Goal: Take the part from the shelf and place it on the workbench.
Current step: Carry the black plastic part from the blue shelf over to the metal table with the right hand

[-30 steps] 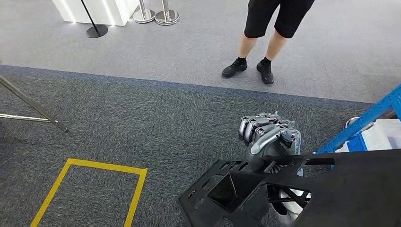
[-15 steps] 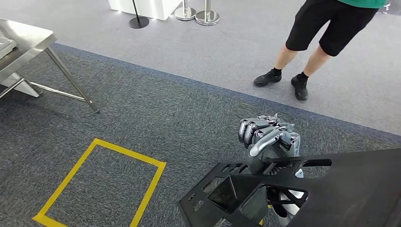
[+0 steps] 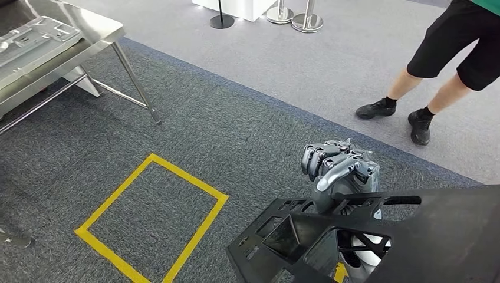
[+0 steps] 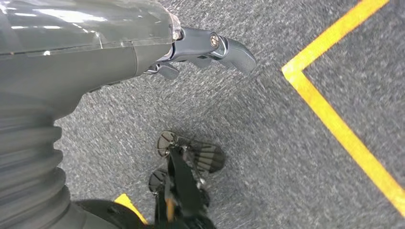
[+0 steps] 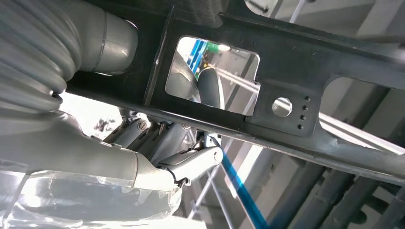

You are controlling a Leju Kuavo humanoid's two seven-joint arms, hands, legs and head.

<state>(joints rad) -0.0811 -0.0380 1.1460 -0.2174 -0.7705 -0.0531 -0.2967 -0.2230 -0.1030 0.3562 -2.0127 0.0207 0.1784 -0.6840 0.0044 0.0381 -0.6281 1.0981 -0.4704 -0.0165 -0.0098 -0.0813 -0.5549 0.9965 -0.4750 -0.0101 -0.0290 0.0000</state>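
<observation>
We see the right hand raised over the grey carpet, its fingers curled closed. The black part, a large flat frame with cut-out windows, lies across the wrist just below this hand and reaches to the lower right corner of the head view. In the right wrist view the part passes close over the right hand, whose fingers are bent inward under the frame; we cannot tell whether they really grip the part or only carry it on the arm.

The left hand hangs above the carpet, and its fingers hold nothing; they are spread open.

A yellow tape square is on the carpet to the left of the part. Beyond the square, far from the part, stands a steel workbench with a grey tray on top. A person in black shorts and black shoes stands on the lighter floor behind the right hand.
</observation>
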